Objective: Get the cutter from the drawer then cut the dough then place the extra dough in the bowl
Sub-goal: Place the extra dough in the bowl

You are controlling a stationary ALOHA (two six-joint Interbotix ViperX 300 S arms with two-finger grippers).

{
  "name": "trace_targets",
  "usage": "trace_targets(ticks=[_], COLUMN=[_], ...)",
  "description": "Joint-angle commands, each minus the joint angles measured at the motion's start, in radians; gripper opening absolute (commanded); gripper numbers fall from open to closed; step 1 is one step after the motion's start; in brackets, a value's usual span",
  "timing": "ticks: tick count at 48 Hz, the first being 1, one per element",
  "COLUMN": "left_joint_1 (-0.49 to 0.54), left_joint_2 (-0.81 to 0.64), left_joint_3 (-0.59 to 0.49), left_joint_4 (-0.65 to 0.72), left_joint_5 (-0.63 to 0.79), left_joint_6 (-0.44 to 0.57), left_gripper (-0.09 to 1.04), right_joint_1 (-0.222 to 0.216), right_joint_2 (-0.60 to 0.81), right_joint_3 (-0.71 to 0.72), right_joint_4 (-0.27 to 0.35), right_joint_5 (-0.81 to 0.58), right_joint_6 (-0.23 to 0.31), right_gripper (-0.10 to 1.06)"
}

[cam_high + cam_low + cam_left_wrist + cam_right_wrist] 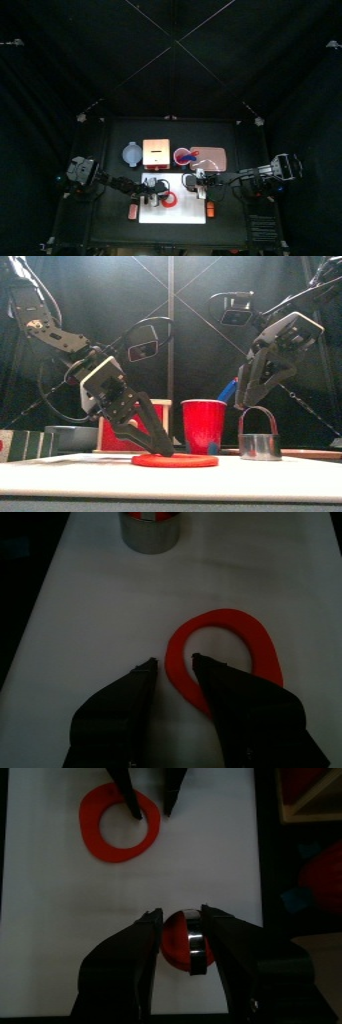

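Observation:
A red dough ring [174, 461] lies flat on the white cutting board [80, 476]. My left gripper [175, 677] is down at the ring [230, 647], one jaw inside the hole and one outside, shut on its near rim. To the right of it the round metal cutter [259, 444] stands on the board. My right gripper [181, 928] is shut on the cutter's wire handle from above. Red dough [175, 943] shows inside the cutter. The right wrist view shows the ring [118, 823] with the left gripper's fingers [130, 796] on it.
Behind the board stand the wooden box [156, 152] with its red drawer front [123, 428], the blue-grey bowl [128, 155] to its left, the red cup [203, 426] with toy knives, and the pink tray [214, 158] at the back right.

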Motion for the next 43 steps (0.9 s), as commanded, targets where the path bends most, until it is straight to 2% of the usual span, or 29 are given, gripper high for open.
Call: trace_targets(ticks=[1,12,25,33,43], left_joint_1=[-0.003,-0.003,-0.003,0.015,0.095], left_joint_2=[0.009,0.012,-0.078,-0.225,-0.449], left_joint_3=[-0.003,-0.006,-0.029,-0.046,0.0], left_joint_4=[0.003,0.017,0.049,0.103,0.107], left_joint_5=[0.041,0.064,0.057,0.061,0.054], left_joint_6=[-0.003,-0.003,-0.003,-0.002,-0.002], left_gripper=[0.7,0.6,0.54,0.54,0.54], right_joint_1=[0.002,0.002,-0.002,-0.006,-0.008], right_joint_2=[-0.009,-0.006,-0.006,-0.006,-0.003], right_joint_3=[-0.012,-0.012,-0.011,-0.008,-0.008], right_joint_4=[0.014,0.018,0.018,0.018,0.017], right_joint_5=[-0.015,-0.018,-0.015,-0.012,-0.012], right_joint_6=[0.0,0.0,0.0,0.0,-0.002], right_gripper=[0.76,0.76,0.76,0.76,0.76])
